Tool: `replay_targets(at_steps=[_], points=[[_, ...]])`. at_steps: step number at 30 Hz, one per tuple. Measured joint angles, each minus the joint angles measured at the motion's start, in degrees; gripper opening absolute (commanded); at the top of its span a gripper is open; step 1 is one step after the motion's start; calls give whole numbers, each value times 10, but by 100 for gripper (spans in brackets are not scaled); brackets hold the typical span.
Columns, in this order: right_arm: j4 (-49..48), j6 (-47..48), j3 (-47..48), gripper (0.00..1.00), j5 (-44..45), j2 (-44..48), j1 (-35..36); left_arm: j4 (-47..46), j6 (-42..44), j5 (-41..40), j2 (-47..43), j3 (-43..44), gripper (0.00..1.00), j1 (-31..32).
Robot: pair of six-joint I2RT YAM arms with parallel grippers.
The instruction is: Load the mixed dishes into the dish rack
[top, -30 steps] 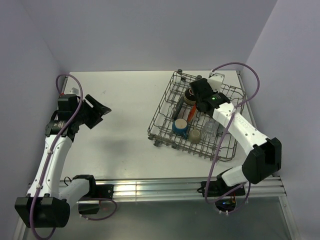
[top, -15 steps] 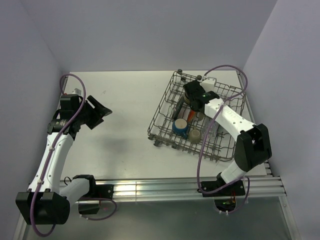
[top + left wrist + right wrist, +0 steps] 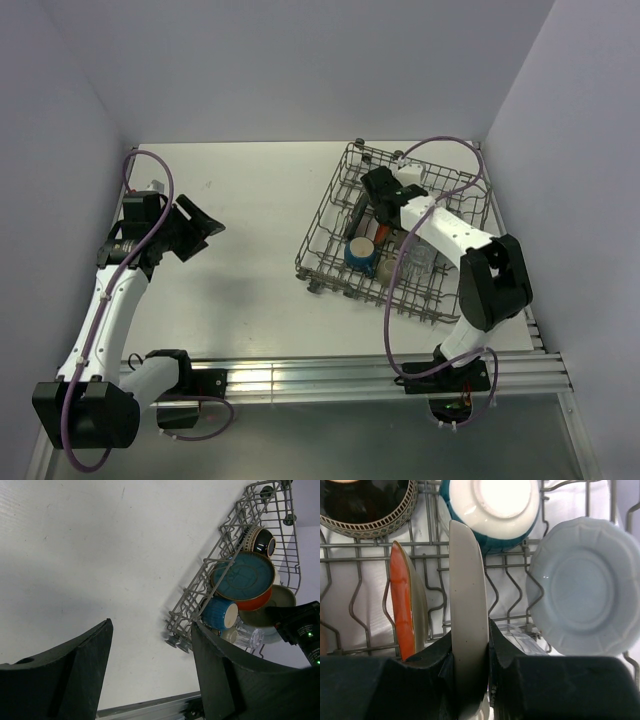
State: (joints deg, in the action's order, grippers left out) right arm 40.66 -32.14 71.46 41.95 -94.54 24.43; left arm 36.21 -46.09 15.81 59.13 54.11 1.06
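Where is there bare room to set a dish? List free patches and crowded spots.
Free: the wide stretch of table between the left pincer and the dish rack. Crowded: inside the rack, where the right pincer grips the grey-beige plate on edge between the red-orange plate and the pale blue plate.

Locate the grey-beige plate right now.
Right wrist view, centre: the grey-beige plate stands on edge in the right gripper, over the dish rack, red-orange plate beside it.
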Motion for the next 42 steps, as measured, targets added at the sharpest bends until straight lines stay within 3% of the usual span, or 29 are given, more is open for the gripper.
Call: replay_targets(at_steps=[13, 16, 23, 29, 34, 36, 39, 42], points=[[-29, -13, -24, 2, -15, -24, -1, 0, 2, 0, 0, 0, 69, 0], [-40, -14, -28, 12, -14, -24, -3, 1, 3, 0, -1, 0, 69, 0], [-63, -21, -56, 51, -13, -14, -5, 6, 4, 0, -5, 0, 69, 0], [-60, -25, -82, 65, -16, 0, -6, 14, 4, 0, -19, 0, 69, 0], [-59, -25, -102, 70, -23, 38, -6, 18, 4, 0, -29, 0, 69, 0], [-59, -25, -111, 77, -24, 61, -6, 18, 4, 0, -32, 0, 70, 0], [-58, -23, -124, 98, -26, 99, -6, 19, 3, 0, -37, -3, 70, 0], [-55, -16, -134, 100, -28, 136, -6, 18, 2, 7, -39, -8, 70, 0]])
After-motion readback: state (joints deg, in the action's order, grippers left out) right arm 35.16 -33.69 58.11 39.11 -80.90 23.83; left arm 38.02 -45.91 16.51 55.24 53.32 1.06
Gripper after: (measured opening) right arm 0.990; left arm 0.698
